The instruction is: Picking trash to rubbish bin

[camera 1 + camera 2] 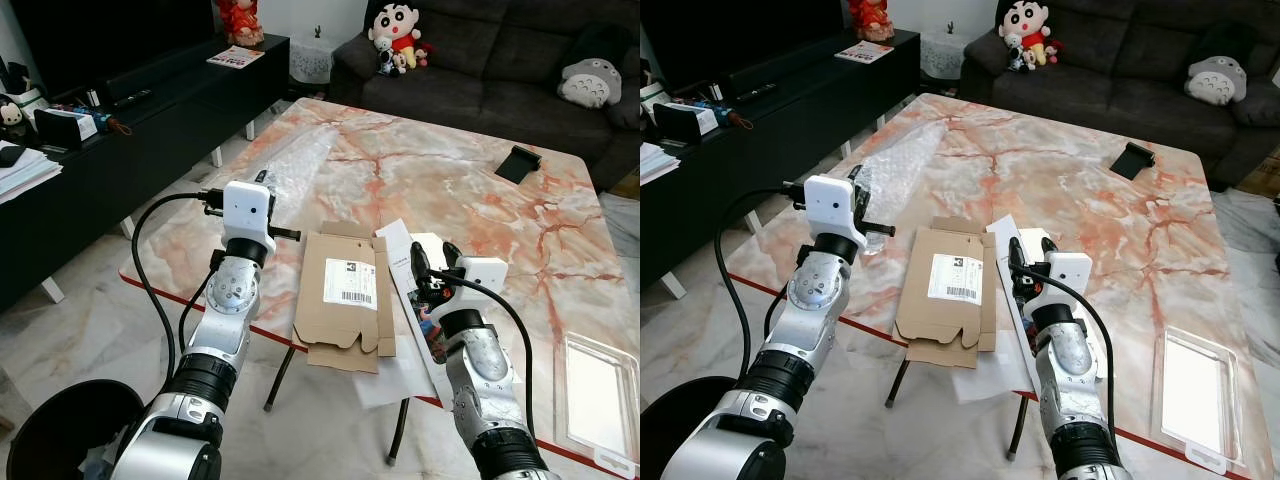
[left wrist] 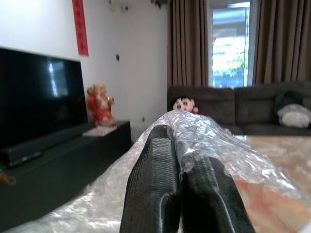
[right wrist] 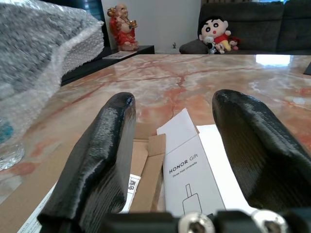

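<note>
Left eye view shows a square marble table with orange-red veining (image 1: 470, 190) standing on a pale marble floor, with a dark grey fabric sofa (image 1: 480, 55) behind it holding a cartoon boy plush doll (image 1: 392, 35) and a grey round plush toy (image 1: 590, 82). A long black television cabinet (image 1: 150, 110) runs along the robot's left, and a round black rubbish bin (image 1: 60, 435) stands on the floor at lower left, well apart from the table top. A sheet of clear bubble wrap (image 1: 295, 165) is held up above the table by the left gripper, and on the table lie a flattened brown cardboard box with a white barcode label (image 1: 345, 300), a long white printed gift box (image 1: 415, 290) on white paper, a small black rectangular object (image 1: 518, 163) near the far edge, and a clear plastic tray (image 1: 598, 395) at the near right corner. The left gripper (image 2: 182, 194) is at the near end of the bubble wrap, fingers clenched together on a fold of it. The right gripper (image 3: 172, 160) hovers low above the white gift box, fingers spread apart and grasping nothing, with the cardboard box just beside it.
</note>
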{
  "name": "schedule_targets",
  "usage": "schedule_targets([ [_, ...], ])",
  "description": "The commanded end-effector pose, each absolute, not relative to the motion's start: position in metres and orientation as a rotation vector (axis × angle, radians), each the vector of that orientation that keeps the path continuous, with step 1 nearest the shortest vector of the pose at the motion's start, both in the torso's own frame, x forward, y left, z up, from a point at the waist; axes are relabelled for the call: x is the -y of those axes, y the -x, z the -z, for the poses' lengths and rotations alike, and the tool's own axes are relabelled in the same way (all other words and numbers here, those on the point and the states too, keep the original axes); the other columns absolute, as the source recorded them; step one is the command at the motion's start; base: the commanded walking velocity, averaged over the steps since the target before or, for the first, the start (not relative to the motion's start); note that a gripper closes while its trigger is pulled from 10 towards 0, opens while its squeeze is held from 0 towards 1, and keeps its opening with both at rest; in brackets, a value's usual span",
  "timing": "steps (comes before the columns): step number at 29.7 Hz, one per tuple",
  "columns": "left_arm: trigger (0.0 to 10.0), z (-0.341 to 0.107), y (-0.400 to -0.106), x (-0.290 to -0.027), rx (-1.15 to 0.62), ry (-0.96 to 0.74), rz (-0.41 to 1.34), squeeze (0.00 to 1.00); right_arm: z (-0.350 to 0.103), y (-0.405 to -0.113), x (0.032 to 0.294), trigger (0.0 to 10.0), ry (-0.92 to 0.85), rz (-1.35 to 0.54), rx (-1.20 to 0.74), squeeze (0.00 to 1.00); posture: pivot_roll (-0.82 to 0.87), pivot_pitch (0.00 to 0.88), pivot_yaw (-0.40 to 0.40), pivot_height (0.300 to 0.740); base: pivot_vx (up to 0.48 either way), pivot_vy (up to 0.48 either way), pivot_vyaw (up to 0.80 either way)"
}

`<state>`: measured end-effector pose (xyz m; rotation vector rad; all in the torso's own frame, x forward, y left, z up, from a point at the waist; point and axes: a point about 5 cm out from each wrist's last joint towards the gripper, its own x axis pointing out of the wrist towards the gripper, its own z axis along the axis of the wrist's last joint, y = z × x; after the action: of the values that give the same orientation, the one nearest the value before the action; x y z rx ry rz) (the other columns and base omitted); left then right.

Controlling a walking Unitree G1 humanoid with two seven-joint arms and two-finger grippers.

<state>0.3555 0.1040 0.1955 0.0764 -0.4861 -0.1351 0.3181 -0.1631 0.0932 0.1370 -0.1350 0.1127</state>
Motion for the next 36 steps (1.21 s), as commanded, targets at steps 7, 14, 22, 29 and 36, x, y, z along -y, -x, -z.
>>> schedule_targets([
  [7, 10.0, -0.226, -0.355, -0.096, 0.597, -0.052, 0.142, 0.0, -0.096, -0.321, 0.167, 10.0, -0.14, -0.093, 0.148, 0.0, 0.09, 0.0, -0.099, 0.74, 0.0, 0.0, 0.0],
  [14, 10.0, -0.247, -0.354, -0.096, 0.668, -0.038, 0.125, 0.0, -0.096, -0.321, 0.168, 10.0, -0.14, -0.086, 0.147, 0.0, 0.09, 0.0, -0.099, 0.74, 0.0, 0.0, 0.0],
  [22, 10.0, -0.271, -0.352, -0.104, 0.751, -0.026, 0.084, 0.0, -0.097, -0.322, 0.168, 10.0, -0.144, -0.08, 0.155, 0.0, 0.09, 0.0, -0.095, 0.74, 0.0, 0.0, 0.0],
  [29, 10.0, -0.275, -0.349, -0.097, 0.758, -0.013, 0.126, 0.0, -0.097, -0.322, 0.168, 10.0, -0.146, -0.077, 0.158, 0.0, 0.1, 0.0, -0.094, 0.74, 0.0, 0.0, 0.0],
  [36, 10.0, -0.283, -0.346, -0.1, 0.786, -0.009, 0.11, 0.0, -0.098, -0.321, 0.169, 10.0, -0.149, -0.071, 0.162, 0.0, 0.1, 0.0, -0.092, 0.74, 0.0, 0.0, 0.0],
])
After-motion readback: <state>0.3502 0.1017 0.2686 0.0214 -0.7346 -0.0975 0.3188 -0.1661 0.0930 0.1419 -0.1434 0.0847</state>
